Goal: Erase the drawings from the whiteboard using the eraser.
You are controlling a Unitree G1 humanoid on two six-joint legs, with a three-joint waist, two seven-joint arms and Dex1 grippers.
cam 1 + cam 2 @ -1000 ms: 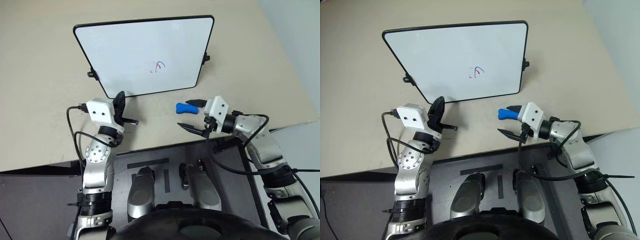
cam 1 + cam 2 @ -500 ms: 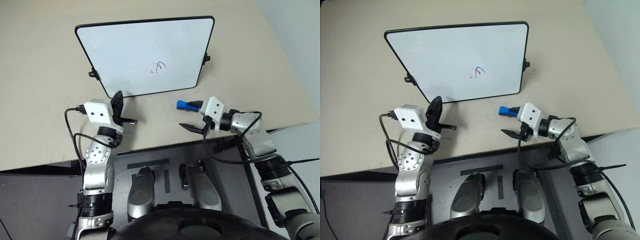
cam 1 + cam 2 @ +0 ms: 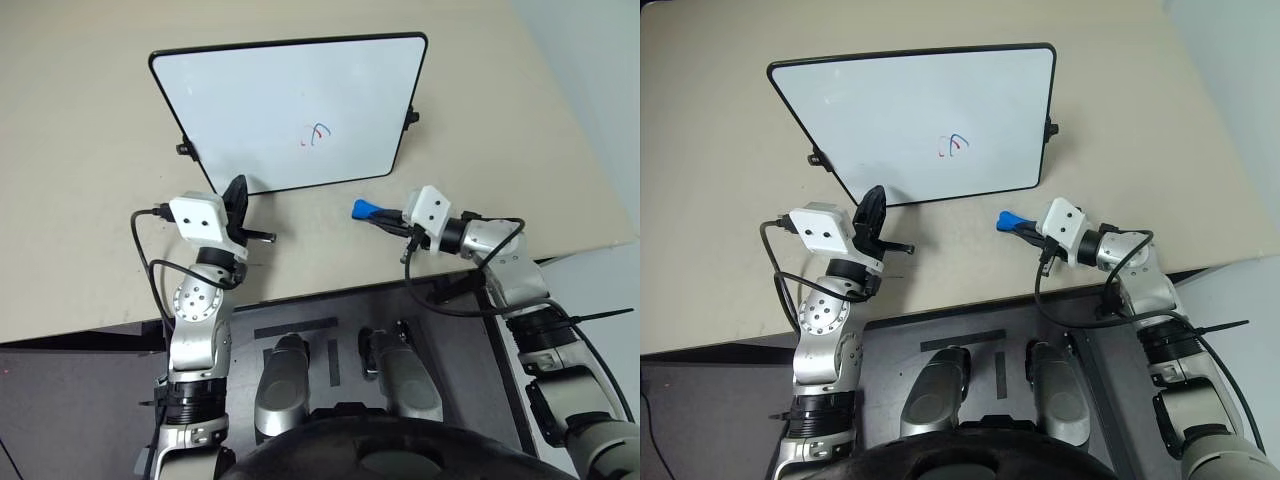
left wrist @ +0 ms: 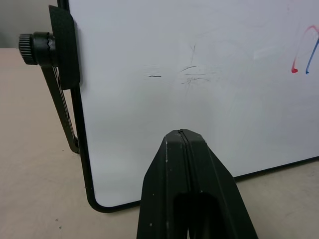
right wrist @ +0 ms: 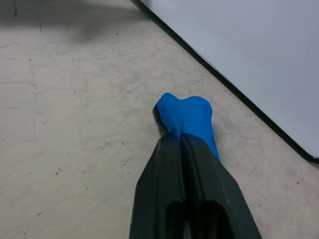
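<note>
At centre right, the eraser [image 3: 366,210] is clamped between the closed fingers of the right gripper [image 3: 392,221] on the table [image 3: 80,200]. At centre left, the left gripper [image 3: 238,196] is seen pressed together, empty. Beyond, the whiteboard [image 3: 260,90] is seen at upper centre, the drawings [image 3: 317,133] on its right half.

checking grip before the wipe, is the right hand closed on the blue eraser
Yes, the right hand has its two black fingers pressed together around the eraser, whose blue end sticks out past them.
</note>
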